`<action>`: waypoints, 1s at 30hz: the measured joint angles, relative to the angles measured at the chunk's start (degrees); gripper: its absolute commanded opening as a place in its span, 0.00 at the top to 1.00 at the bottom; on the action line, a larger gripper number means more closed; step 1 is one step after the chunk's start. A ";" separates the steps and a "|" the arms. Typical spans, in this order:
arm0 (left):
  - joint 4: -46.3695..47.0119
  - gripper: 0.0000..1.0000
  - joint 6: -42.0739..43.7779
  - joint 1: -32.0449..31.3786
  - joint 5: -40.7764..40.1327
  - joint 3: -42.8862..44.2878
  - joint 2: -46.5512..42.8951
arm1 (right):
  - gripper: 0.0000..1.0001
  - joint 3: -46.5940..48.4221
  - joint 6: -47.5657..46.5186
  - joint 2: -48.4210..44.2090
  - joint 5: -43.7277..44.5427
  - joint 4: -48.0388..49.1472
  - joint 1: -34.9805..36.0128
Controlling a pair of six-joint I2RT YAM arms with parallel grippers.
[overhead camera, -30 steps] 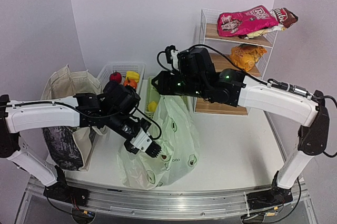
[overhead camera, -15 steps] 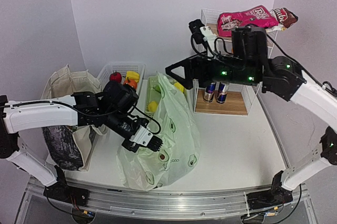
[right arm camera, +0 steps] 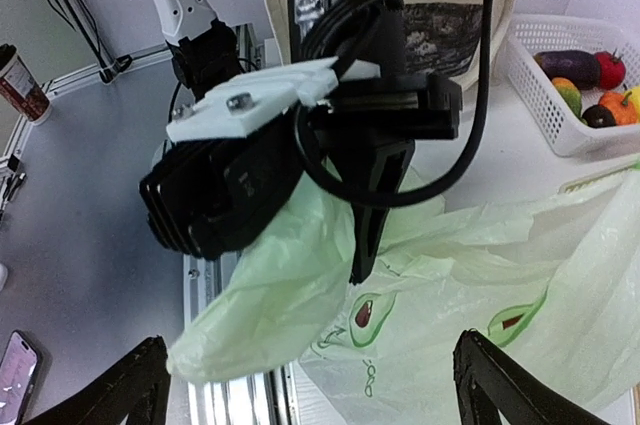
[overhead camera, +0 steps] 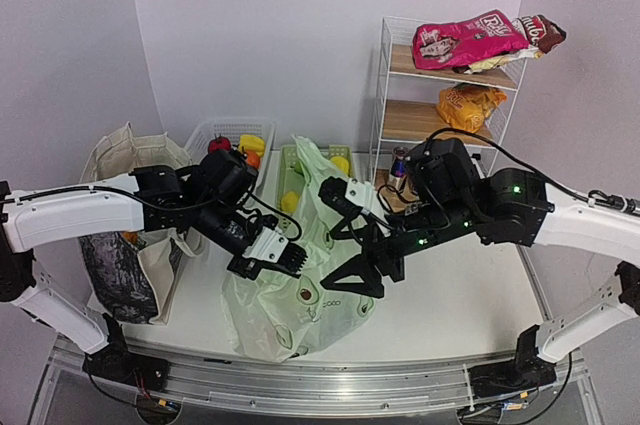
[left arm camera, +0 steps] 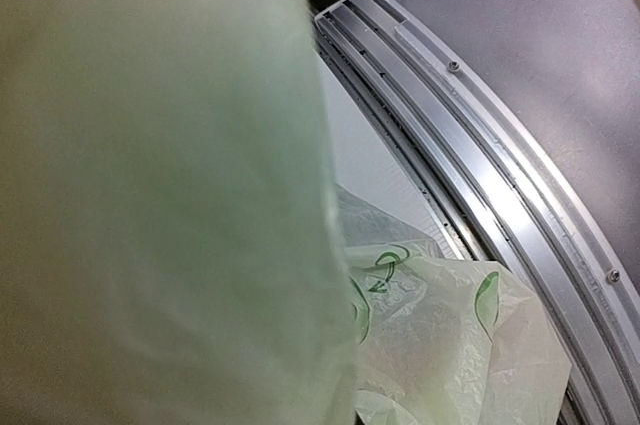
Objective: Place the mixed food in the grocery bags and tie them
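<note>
The pale-green plastic bag (overhead camera: 310, 285) printed with avocados stands slumped at the table's front. My left gripper (overhead camera: 285, 263) is shut on a pulled-up flap of it, and that plastic (left arm camera: 150, 195) fills the left wrist view and hides the fingers. My right gripper (overhead camera: 352, 270) hangs open just right of the bag, nothing between its fingers. In the right wrist view it (right arm camera: 310, 385) faces the left gripper (right arm camera: 372, 230) and the bag (right arm camera: 450, 295). The beige tote (overhead camera: 125, 170) stands at the left. Toy fruit, a red apple (overhead camera: 219, 145) among it, lies in a white basket (overhead camera: 205, 132).
A green basket (overhead camera: 286, 170) with yellow fruit sits behind the bag. A wire shelf rack (overhead camera: 385, 95) at the back right carries a pink packet (overhead camera: 462, 40), an orange packet (overhead camera: 470, 105) and a drink can (overhead camera: 400, 165). The metal rail (left arm camera: 480, 175) runs along the table's front.
My right arm has swung from above the bag's mouth, past the shelf, down to the bag's right side, and its jaws have opened wide. The left gripper kept its hold, shifting slightly.
</note>
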 measured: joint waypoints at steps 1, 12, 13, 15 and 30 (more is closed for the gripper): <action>-0.03 1.00 -0.13 0.00 0.00 0.00 0.00 | 0.05 -0.04 -0.41 0.30 -0.01 0.96 0.19; -1.31 1.00 -0.96 0.00 -0.04 0.91 -0.01 | 0.47 -0.05 -0.08 4.29 -1.20 8.31 1.09; -1.33 1.00 -1.00 0.00 -0.04 0.93 -0.01 | 0.54 -0.05 0.54 4.70 -1.41 8.81 1.12; -1.35 1.00 -1.15 0.00 -0.06 0.96 -0.01 | 0.60 -0.05 1.30 5.32 -1.80 9.77 1.13; -4.36 0.10 -2.59 2.92 1.39 2.10 -3.83 | 1.00 -0.04 2.52 6.50 1.01 12.72 1.22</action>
